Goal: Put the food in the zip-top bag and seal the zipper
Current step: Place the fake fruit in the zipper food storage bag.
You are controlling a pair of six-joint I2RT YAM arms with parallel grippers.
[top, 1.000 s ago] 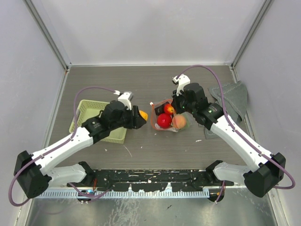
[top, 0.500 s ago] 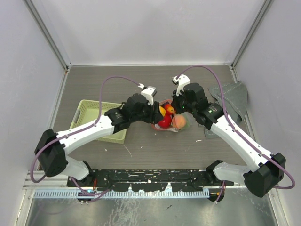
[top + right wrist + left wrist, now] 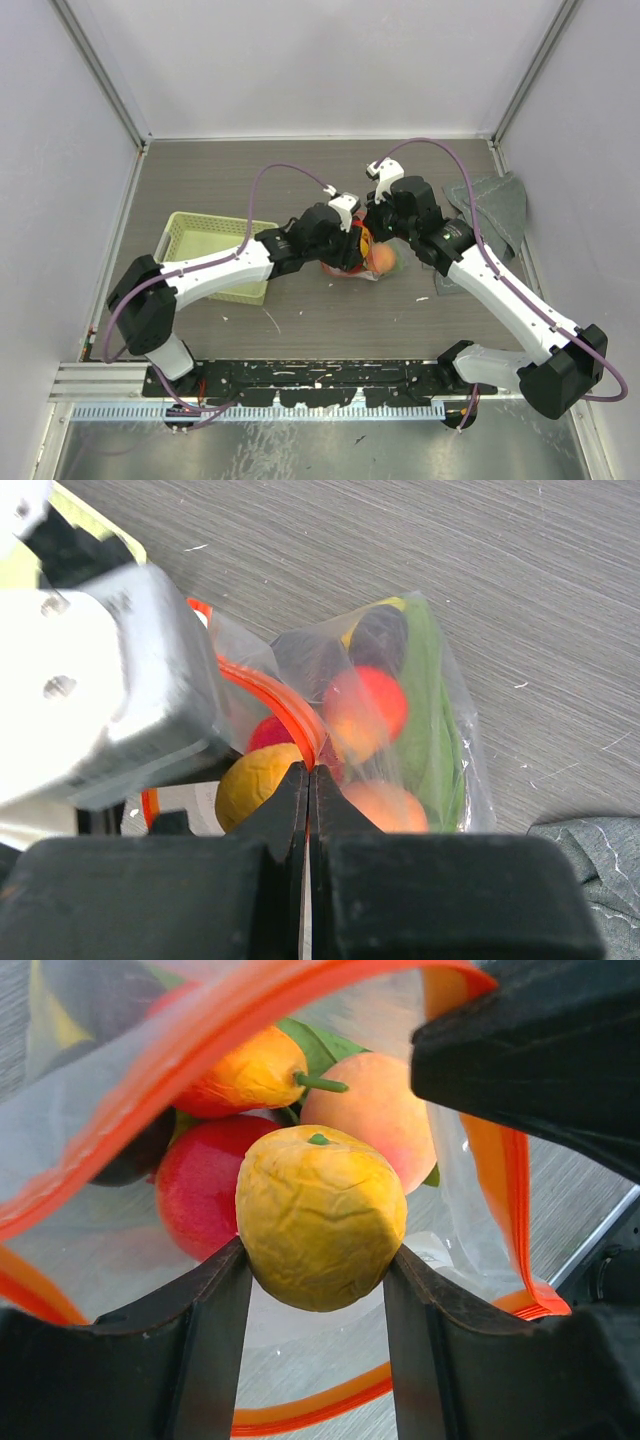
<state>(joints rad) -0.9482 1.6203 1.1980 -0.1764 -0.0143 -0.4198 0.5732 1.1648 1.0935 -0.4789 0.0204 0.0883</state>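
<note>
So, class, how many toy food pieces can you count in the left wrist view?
5: a yellow fruit held by the left gripper at the bag mouth; inside, a red fruit, a peach, an orange fruit and a dark purple piece. More may be hidden.

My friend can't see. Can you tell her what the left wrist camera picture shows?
The left end effector holds a wrinkly yellow toy fruit at the open mouth of the clear zip-top bag. Inside are a red fruit, a peach-coloured one and an orange one with green leaves.
</note>
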